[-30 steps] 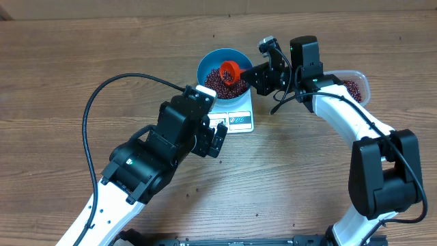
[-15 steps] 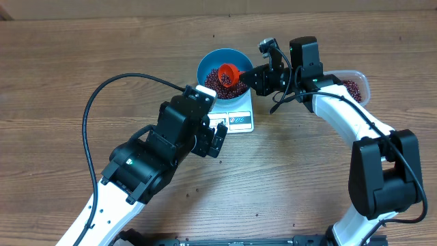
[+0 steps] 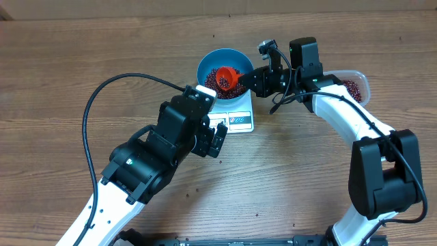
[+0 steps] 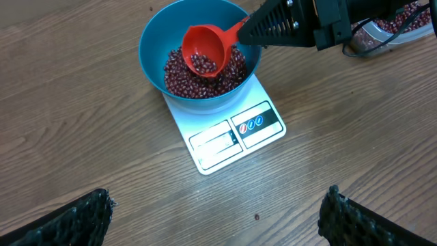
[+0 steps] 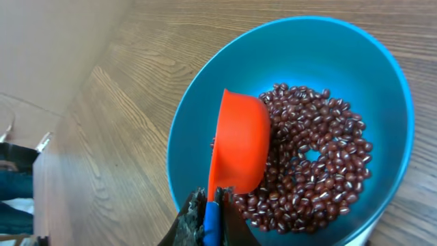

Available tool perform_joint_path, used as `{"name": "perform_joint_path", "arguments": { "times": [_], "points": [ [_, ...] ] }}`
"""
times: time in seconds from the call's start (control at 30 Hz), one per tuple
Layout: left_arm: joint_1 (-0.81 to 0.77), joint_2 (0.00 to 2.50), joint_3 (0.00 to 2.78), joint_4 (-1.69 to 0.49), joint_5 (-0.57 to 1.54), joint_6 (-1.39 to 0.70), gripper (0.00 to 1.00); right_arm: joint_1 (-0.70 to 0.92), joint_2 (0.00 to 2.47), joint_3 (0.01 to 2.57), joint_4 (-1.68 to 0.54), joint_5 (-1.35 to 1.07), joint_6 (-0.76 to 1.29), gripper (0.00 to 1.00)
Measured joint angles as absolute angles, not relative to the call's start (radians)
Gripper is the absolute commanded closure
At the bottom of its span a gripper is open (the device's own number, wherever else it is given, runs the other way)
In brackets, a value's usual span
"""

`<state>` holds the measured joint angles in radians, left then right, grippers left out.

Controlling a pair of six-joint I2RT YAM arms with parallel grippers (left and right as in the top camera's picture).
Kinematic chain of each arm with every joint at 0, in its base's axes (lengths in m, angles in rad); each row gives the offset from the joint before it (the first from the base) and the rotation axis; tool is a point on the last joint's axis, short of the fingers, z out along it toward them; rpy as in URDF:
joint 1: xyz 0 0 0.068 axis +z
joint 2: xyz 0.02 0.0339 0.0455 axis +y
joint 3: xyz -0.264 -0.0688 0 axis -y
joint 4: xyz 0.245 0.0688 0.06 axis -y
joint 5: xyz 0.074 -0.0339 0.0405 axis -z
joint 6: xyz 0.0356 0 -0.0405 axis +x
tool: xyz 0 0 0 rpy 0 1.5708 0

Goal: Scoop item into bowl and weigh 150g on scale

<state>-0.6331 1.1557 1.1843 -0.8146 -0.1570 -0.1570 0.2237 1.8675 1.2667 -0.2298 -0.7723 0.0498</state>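
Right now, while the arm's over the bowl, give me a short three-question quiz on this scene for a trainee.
1. True or false: the round bright blue bowl stands on the flat white rectangular scale.
2. The right fingers are shut on: A the red plastic scoop, B the bowl's rim, C nothing.
3. Fill in: the left fingers are ___.
Key: 1 true; 2 A; 3 open.

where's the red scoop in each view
overhead: red scoop above centre, inside the blue bowl.
left wrist: scoop top middle, over the bowl, holding beans.
right wrist: scoop at centre, its back showing, in the bowl's left half.
shared landmark: the blue bowl.
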Motion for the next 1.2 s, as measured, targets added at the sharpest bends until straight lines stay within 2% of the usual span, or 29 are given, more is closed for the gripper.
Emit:
{"name": "perform_joint_path", "arguments": {
  "times": [0.33,0.67,1.1,1.2],
  "points": [
    [-0.633,1.156,1.184,-0.815,-0.157,-0.157,0.0,0.136,1.868,1.267,-0.241,-0.963,0.163,0.96],
    [-0.633,1.156,1.184,-0.815,-0.157,-0.157,0.0,0.067,1.787,1.267,-0.294,-1.01,0.19,0.96],
    [-0.633,1.156,1.184,-0.814,-0.157,-0.157,0.0,-0.248,1.701,1.267,-0.576,-1.014,0.148,0.96],
    [-0.633,1.156,1.184,-0.815,-0.157,-0.157,0.0,-0.32,1.701,1.267,-0.627,-0.951,0.125,0.96]
  ]
}}
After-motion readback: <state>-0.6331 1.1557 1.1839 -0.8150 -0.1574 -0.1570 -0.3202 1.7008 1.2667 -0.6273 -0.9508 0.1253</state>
